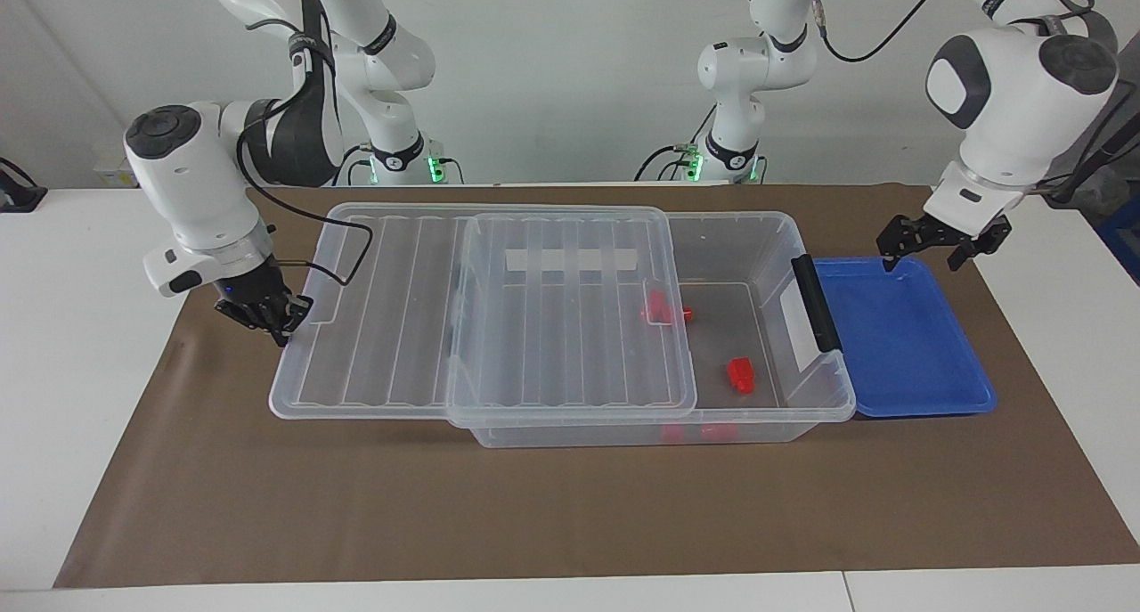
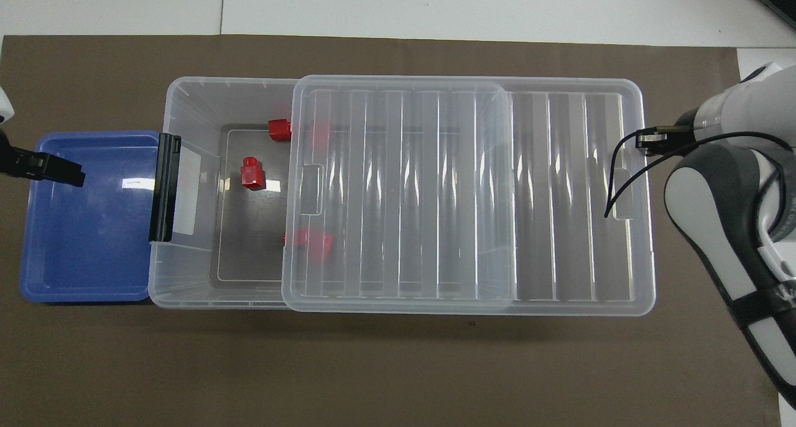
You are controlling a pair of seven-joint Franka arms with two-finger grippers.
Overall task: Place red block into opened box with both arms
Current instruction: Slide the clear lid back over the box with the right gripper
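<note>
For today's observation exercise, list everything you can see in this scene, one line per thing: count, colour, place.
box: one, clear, mid-mat.
lid: one, clear, ribbed, slid partway off toward the right arm's end.
red blocks: five, inside the box, two partly under the lid.
latch: one, black, on the box's end beside the tray.
tray: one, blue, at the left arm's end.
mat: one, brown, on the table.
left gripper: black, open, above the tray's edge.
right gripper: black, shut, at the lid's end.
</note>
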